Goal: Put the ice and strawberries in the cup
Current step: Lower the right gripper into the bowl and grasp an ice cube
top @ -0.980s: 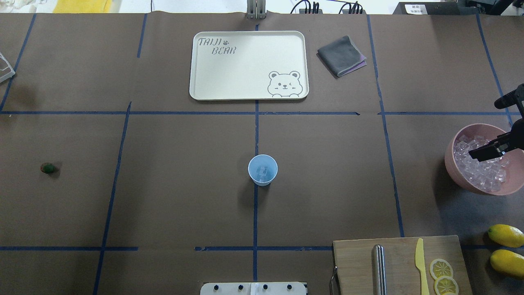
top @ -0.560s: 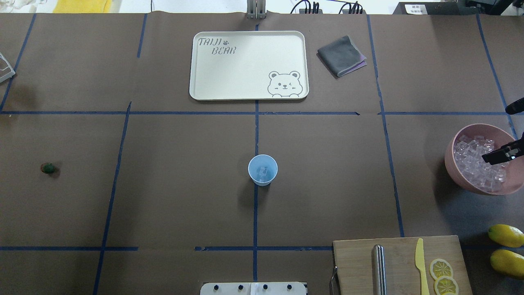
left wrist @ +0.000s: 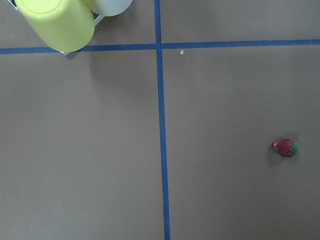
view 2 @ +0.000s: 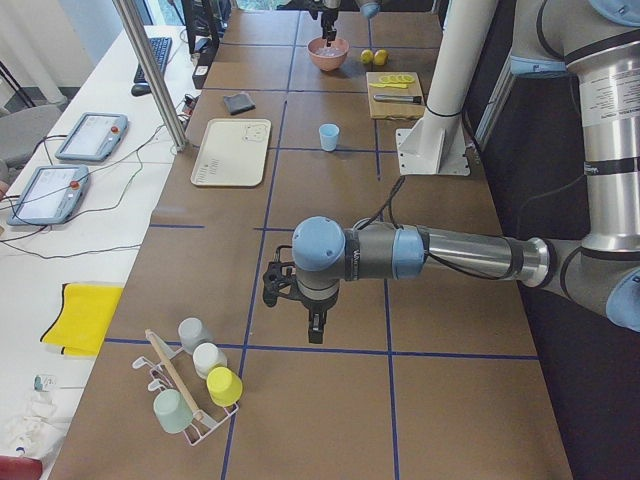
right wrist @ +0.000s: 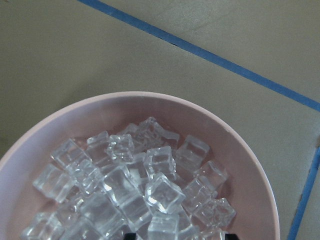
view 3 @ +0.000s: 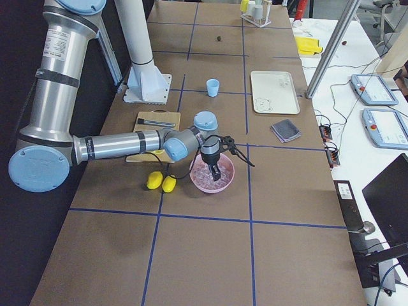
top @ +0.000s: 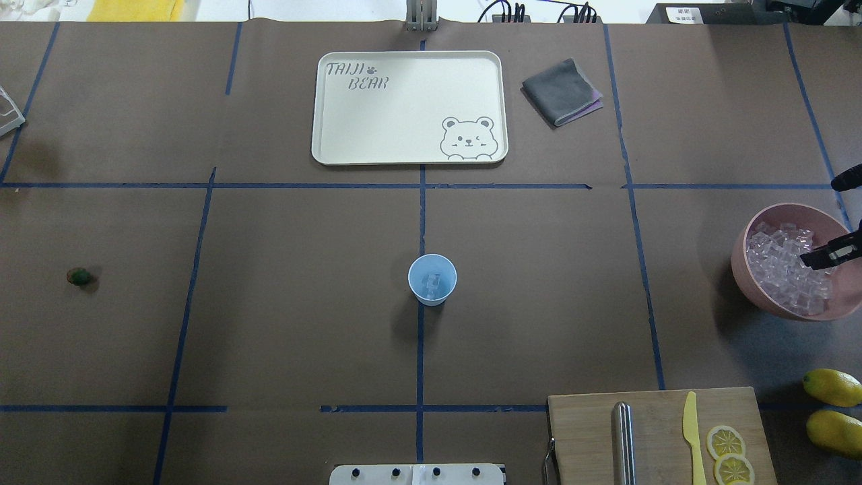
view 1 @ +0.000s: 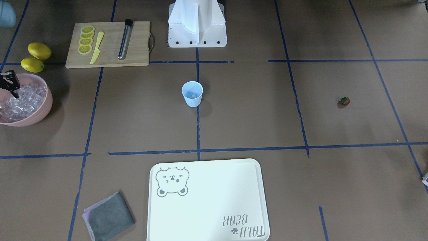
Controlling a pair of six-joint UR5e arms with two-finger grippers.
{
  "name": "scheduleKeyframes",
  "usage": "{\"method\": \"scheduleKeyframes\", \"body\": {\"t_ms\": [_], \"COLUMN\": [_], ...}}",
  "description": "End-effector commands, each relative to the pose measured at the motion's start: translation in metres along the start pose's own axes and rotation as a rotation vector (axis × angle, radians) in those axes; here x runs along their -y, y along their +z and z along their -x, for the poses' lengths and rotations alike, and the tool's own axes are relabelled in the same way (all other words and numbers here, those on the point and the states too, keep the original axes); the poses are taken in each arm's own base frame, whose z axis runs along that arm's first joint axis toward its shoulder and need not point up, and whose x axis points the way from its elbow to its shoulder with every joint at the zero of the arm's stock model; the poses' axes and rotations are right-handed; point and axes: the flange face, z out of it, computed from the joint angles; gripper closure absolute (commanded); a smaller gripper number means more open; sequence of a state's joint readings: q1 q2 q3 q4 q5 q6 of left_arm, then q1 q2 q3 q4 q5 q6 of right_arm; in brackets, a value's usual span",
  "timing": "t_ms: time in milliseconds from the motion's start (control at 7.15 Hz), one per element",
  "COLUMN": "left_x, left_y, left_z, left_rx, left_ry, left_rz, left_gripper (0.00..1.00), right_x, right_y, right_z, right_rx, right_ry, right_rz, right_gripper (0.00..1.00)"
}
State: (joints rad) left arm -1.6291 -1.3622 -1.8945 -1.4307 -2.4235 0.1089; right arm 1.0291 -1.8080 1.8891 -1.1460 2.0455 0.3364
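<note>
Right gripper (top: 811, 259) hovers over the ice (top: 781, 273) at frame right, fingers apart; for the left gripper (view 2: 313, 330), we cannot tell.

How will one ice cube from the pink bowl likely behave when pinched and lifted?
Probably slippery: the ice cubes look glassy and shiny, so one may squirt out of a pinch. They lie heaped loosely in the pink bowl, so neighbours will likely shift when one is lifted. Each looks small, so likely light.

tray (top: 404, 128) far centre | grey cloth (top: 560, 91) right of it | cutting board (top: 582, 438) near right | lemons (top: 832, 387) beside it | pink bowl (top: 741, 279) right edge
</note>
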Motion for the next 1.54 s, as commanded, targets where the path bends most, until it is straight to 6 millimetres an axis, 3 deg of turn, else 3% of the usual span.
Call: {"method": "scheduleKeyframes", "body": {"t_ms": [0, 980, 1399], "left_x": [0.001, 0.000, 0.000], "left_y": [0.000, 0.001, 0.000], "left_z": [0.000, 0.000, 0.000], "left_rx": [0.000, -0.002, -0.002], "left_ry": [0.000, -0.002, -0.001], "left_rz": [0.000, 0.001, 0.000], "left_gripper": [0.00, 0.00, 0.00], "right_x": [0.004, 0.005, 0.004], "right_y": [-0.001, 0.008, 0.012], "right_z": [0.003, 0.003, 0.006], "right_rx": [0.003, 0.003, 0.006], "right_ry": [-0.003, -0.010, -0.016], "right_rz": [-0.007, 0.009, 0.017], "right_gripper": [0.37, 0.38, 0.44]}}
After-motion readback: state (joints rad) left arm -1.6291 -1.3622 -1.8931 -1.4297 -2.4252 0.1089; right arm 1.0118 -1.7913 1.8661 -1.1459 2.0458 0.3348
